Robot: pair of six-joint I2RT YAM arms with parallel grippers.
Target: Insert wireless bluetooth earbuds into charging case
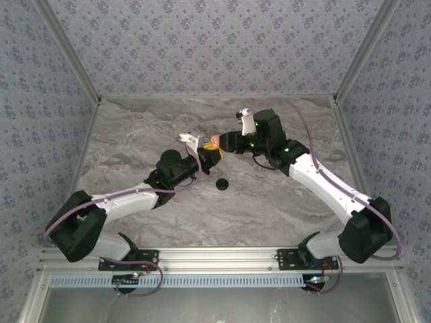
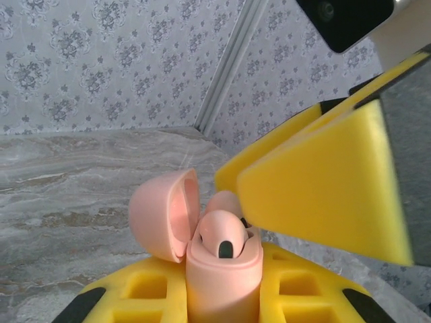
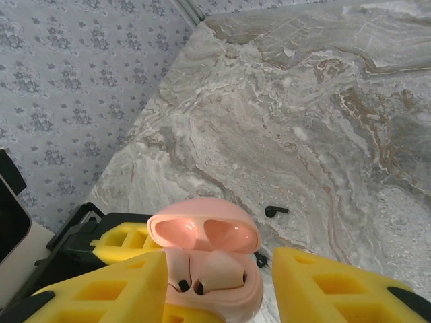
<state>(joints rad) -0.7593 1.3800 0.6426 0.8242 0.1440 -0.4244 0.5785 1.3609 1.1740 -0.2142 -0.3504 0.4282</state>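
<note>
Wireless bluetooth earbuds [image 2: 221, 232]: pink pair seemingly already seated in open charging case [image 3: 236, 293], pinched by left gripper [image 1: 204, 152] at 12 o'clock of worktop [image 3: 303, 121] centre; right gripper [image 3: 219, 259] spread astride; black hooked piece [image 3: 276, 210] loose at case's 1 o'clock.

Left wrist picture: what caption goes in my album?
Open pink case gripped by the left tool, a pink earbud seated inside.
</note>
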